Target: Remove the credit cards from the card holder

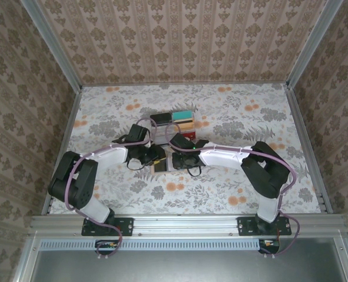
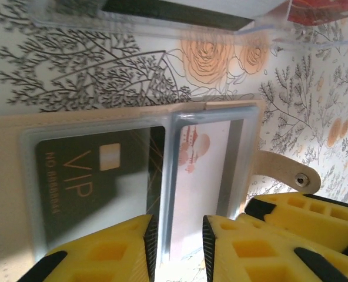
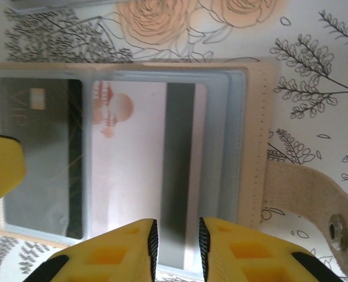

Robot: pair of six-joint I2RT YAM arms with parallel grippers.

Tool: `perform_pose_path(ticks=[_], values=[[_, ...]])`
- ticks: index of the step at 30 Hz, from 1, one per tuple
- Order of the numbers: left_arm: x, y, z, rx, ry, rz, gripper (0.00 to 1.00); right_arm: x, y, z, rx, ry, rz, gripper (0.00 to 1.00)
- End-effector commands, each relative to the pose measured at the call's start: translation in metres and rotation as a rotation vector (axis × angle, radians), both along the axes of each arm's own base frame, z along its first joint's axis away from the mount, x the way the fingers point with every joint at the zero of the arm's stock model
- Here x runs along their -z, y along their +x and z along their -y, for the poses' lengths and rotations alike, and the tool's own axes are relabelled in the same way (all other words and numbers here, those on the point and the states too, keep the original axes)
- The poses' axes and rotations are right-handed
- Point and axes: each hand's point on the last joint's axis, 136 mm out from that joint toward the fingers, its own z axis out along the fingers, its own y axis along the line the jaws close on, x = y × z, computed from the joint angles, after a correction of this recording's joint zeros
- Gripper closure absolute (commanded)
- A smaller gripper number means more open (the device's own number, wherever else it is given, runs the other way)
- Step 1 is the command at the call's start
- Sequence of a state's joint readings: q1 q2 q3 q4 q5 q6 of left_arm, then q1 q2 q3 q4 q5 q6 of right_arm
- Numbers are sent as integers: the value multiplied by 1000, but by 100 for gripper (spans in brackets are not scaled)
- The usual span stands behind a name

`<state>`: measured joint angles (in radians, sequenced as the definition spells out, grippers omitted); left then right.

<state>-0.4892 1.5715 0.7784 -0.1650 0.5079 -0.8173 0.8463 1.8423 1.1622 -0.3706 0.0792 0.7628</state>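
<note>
Right wrist view: open tan card holder (image 3: 255,147), black and white credit cards (image 3: 139,170) pocketed; left gripper (image 2: 177,249) and right gripper (image 3: 177,249) are over its pockets, grip unclear.

Left arm (image 1: 106,155) and right arm (image 1: 227,155) stretch low and inward, wrists meeting over the card holder (image 3: 253,147). Left gripper (image 2: 178,247) sits over the holder's pockets, yellow fingers narrowly apart. Right gripper (image 3: 178,249) is over the white card's pocket, and actual pinch is unclear for both.
</note>
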Motion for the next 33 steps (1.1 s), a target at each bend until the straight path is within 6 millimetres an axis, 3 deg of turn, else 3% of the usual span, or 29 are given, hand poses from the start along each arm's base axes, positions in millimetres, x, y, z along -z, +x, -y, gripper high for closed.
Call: perform_pose_path(ticks=[1,11,25,33], values=[[5,-4,8,16,-20,-25,72,5,5,8,26,-55,-2,72],[12,-7,15,41,-29,-60,74,18,0,6,26,-15,-56,74],[18,-7,22,48,-38,-74,76,23,-3,1,11,25,-91,75],[12,-7,23,60,-59,-56,83,25,-4,2,20,25,-105,75]])
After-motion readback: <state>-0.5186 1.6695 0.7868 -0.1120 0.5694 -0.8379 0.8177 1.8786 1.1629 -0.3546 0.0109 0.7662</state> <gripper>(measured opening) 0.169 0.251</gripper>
